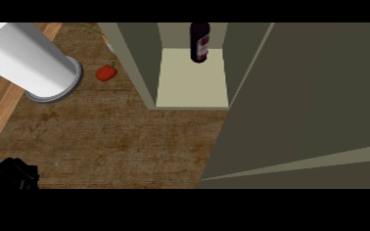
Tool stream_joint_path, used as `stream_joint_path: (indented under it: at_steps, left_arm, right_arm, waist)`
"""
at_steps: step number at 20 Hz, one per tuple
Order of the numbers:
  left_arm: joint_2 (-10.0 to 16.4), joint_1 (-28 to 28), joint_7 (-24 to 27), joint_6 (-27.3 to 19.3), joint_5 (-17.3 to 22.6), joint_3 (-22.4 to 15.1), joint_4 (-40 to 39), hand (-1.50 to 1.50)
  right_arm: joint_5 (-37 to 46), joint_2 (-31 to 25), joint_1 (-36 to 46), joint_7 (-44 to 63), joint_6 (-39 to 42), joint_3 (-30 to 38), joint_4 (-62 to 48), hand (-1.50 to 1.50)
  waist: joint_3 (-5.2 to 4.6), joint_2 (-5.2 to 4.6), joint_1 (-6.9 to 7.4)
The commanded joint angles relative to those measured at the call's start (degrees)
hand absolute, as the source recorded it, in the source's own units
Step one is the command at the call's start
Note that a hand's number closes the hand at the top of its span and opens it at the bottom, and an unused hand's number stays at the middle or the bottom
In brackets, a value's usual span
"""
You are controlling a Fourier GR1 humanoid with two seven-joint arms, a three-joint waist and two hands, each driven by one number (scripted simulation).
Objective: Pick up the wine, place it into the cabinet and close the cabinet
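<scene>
Standing upright at the back of the cabinet [137,63], the wine [200,41] is already in — only the door [303,93] remains. It hangs open at the right, well apart from your left hand [18,173] at the lower-left corner; open or curled, you cannot tell.

I see the dark, glossy wine bottle [199,41] inside the matt cabinet [137,63]; left of the cabinet, a rough wood-grain counter [108,127].

Wine [199,41]: upright, at cabinet [192,85] back
Door [303,103]: open, right
Pepper [106,72]: on counter [108,137]
Left hand [18,173]: lower-left corner
</scene>
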State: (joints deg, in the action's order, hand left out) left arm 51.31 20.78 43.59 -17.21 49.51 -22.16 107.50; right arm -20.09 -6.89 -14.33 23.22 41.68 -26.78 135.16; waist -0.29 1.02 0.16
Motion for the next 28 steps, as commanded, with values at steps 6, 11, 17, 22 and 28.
stream_joint_path:
  at_steps: [6,11,17,22,28]
  left_arm:
    - [4.02,3.25,0.53,7.73,3.67,5.17,-1.65,1.5]
    - [4.86,3.91,1.29,10.83,4.32,6.58,-3.26,1.5]
    - [5.31,4.52,1.51,13.45,5.72,7.76,-3.46,1.5]
    - [6.13,4.45,1.36,14.37,5.33,8.27,-4.44,1.5]
    - [6.68,3.7,1.24,16.19,6.07,9.05,-4.01,1.5]
  right_arm:
    - [18.62,6.69,7.65,5.2,-12.01,-20.82,2.25,1.5]
    - [18.74,6.67,13.08,4.57,-18.72,-22.58,-1.61,1.5]
    - [18.85,6.54,15.78,2.87,-21.1,-21.7,-5.11,1.5]
    - [16.58,6.48,17.76,2.95,-21.61,-20.57,-6.32,1.5]
    - [14.41,6.44,19.21,1.6,-22.86,-17.34,-8.52,1.5]
  waist:
    - [-0.04,0.28,0.59]
    - [-0.18,0.07,1.48]
    - [-0.2,-0.16,2.54]
    - [-0.36,-0.47,3.59]
    - [-0.47,-1.07,4.71]
